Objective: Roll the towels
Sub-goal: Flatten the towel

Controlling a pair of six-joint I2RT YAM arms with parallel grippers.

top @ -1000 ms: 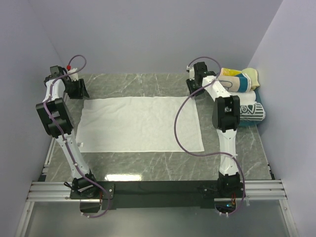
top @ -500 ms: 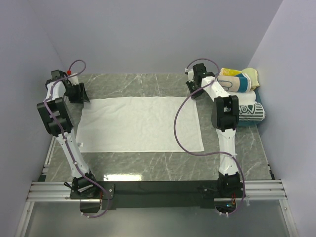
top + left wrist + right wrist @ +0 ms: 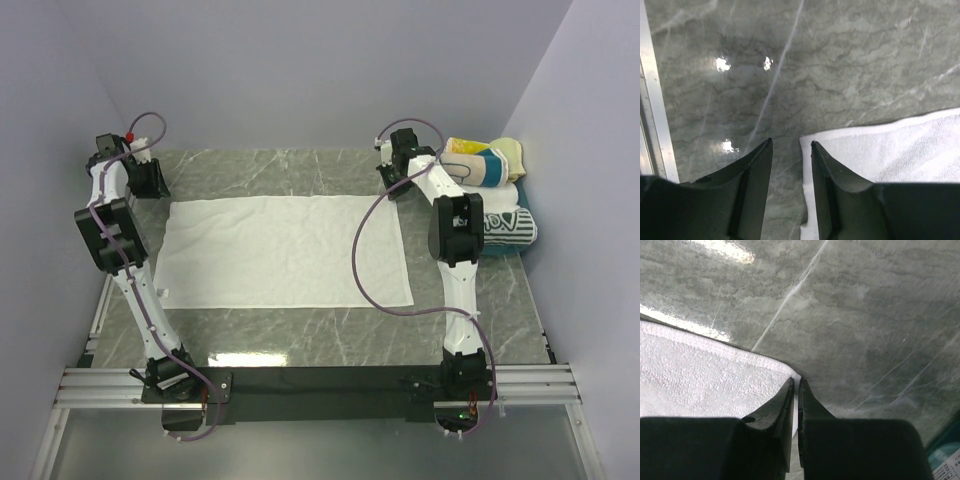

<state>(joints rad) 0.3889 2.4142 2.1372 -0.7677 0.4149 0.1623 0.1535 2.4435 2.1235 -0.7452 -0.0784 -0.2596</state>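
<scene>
A large white towel (image 3: pixel 285 250) lies flat in the middle of the table. My left gripper (image 3: pixel 150 180) is at its far left corner. In the left wrist view the gripper (image 3: pixel 791 142) is open, and the towel (image 3: pixel 890 150) has its corner edge lying between the fingers, close to the right one. My right gripper (image 3: pixel 393 185) is at the far right corner. In the right wrist view that gripper (image 3: pixel 796 381) is shut on the towel (image 3: pixel 700 370), with a strip of white cloth pinched between the fingers.
Rolled towels are stacked at the far right: a yellow-teal striped one (image 3: pixel 485 162) and a white one with dark print (image 3: pixel 505 225). The grey marble table (image 3: pixel 300 330) has a metal rail (image 3: pixel 655 100) along its left edge. Walls close in at the back and on both sides.
My left gripper has shifted a little to the left at the towel's far left corner. The right arm has stayed at the far right corner. The towel lies as before.
</scene>
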